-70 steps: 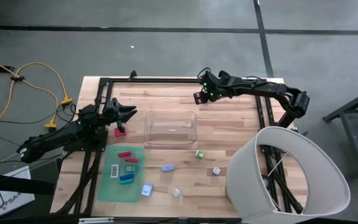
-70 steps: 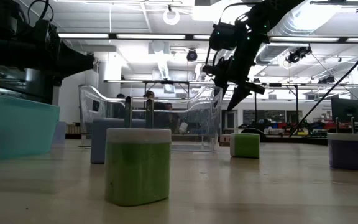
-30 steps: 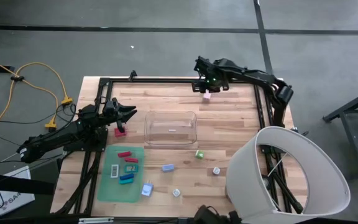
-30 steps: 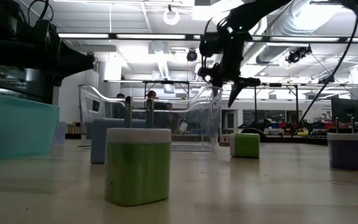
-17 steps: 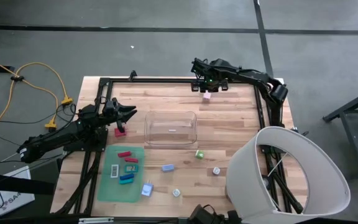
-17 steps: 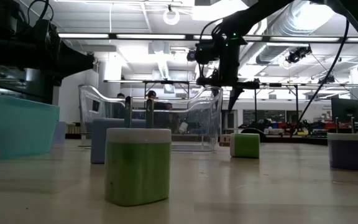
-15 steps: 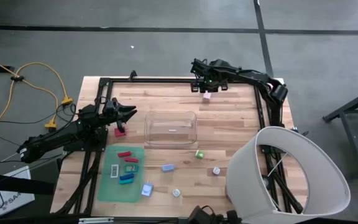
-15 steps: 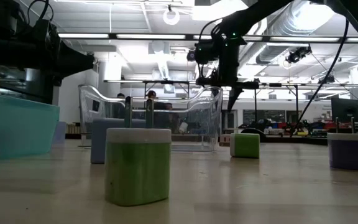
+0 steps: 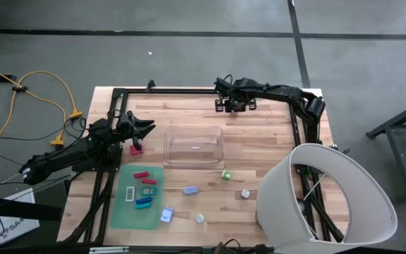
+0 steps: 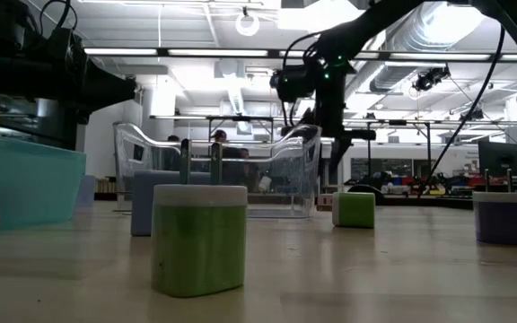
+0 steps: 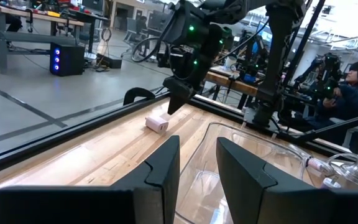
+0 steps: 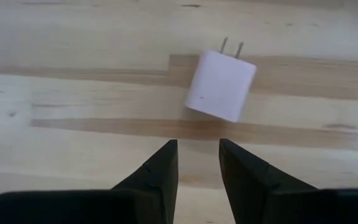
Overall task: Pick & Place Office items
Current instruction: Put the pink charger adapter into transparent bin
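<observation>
Right wrist view: right gripper (image 12: 197, 163) narrowly open, empty, near white charger (image 12: 221, 86).

office items (image 9: 146, 190) on mat (image 9: 120, 216), bin (image 9: 193, 145) behind

No legible text, brand, number or sign appears on the table in any view. The flat white piece (image 9: 130, 192) on the green mat (image 9: 122, 214) carries dark markings, and the teal piece (image 9: 148, 190) beside it a small mark; neither can be read.
</observation>
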Robot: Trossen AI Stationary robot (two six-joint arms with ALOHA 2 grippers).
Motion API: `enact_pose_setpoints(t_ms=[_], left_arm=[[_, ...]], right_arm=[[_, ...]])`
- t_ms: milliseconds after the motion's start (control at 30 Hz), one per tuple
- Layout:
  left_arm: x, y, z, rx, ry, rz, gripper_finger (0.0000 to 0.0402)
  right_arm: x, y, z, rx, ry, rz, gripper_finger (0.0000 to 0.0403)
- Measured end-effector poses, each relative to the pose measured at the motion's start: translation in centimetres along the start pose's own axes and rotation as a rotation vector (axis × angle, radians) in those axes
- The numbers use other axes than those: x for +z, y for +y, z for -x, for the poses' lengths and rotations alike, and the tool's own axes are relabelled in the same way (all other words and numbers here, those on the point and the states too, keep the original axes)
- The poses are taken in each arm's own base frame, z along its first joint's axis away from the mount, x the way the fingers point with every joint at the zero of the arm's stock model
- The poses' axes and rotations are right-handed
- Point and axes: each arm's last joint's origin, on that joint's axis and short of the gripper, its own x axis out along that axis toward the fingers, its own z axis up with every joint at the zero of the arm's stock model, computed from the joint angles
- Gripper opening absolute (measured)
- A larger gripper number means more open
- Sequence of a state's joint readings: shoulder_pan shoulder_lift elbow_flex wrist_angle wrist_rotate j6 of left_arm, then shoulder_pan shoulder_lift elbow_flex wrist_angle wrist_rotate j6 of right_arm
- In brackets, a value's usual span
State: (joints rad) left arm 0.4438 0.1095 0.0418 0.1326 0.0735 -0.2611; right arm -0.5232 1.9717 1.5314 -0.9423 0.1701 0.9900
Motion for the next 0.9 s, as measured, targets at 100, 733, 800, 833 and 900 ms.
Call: enact_pose_setpoints(t_ms=[100, 733, 800, 833, 900], left_arm=[[0.0, 0.0, 0.0, 0.0, 0.0, 0.0, 0.0102], [0.0, 0.0, 0.0, 0.0, 0.0, 0.0, 0.0102], [0.0, 0.0, 0.0, 0.0, 0.0, 0.0, 0.0102], [0.0, 0.0, 0.0, 0.0, 0.0, 0.0, 0.0102], [0.0, 0.0, 0.0, 0.0, 0.0, 0.0, 0.0102]], right_arm=[[0.0, 0.0, -0.3, 0.012, -0.008, 0.035, 0.0105], [0.4, -0.3, -0.4, -0.019, -0.039, 0.009, 0.0205], [0.5, -0.5, -0.4, -0.027, -0.032, -0.007, 0.0222], [0.6, -0.7, -0.5, -0.03, -0.03, -0.022, 0.023], [0.6, -1.1, -1.1, -0.041, -0.021, -0.06, 0.0245]])
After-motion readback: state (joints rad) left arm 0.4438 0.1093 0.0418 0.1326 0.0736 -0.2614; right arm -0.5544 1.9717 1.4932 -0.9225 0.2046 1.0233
